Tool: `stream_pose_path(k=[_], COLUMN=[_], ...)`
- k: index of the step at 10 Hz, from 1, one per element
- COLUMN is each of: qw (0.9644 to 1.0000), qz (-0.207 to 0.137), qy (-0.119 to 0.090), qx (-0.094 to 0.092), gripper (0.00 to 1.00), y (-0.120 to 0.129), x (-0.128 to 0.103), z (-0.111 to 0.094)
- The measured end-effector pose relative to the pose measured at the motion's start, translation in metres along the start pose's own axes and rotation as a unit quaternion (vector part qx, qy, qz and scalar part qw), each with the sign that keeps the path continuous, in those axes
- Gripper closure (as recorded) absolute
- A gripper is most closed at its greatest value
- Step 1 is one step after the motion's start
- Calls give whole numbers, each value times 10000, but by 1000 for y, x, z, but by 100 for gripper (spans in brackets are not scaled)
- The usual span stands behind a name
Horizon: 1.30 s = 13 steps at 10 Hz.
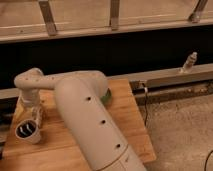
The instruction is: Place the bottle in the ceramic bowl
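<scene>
The bottle is partly hidden by my gripper; my arm covers the middle of the table. Only a green sliver of the ceramic bowl [107, 95] shows, peeking out from behind the arm at the table's back centre. My gripper [35, 115] hangs at the table's left side, below the arm's bent wrist and just above and behind a white cup. It stands open and I see nothing held in it. The bowl lies well to the right of the gripper, with the thick white forearm between them.
A white cup [28, 131] with a dark inside stands at the front left of the wooden table [130, 127]. My forearm [87, 120] crosses the table's middle. A metal ledge [170, 77] behind carries a small pale upright object [189, 62]. Gravelly floor lies to the right.
</scene>
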Motion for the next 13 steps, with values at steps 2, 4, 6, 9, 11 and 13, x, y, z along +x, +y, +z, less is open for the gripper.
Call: stream_pose_path(k=[2, 4, 6, 9, 11, 13], qw=[9999, 9998, 9995, 9992, 9991, 9991], qz=[10, 93, 180, 241, 251, 247], qy=[122, 193, 264, 312, 338, 347], qx=[-30, -22, 12, 29, 67, 58], gripper=[20, 20, 26, 55, 74, 95], y=[5, 0, -6, -11, -14, -13], x=[1, 5, 10, 13, 15, 15], z=[14, 20, 26, 31, 28, 28])
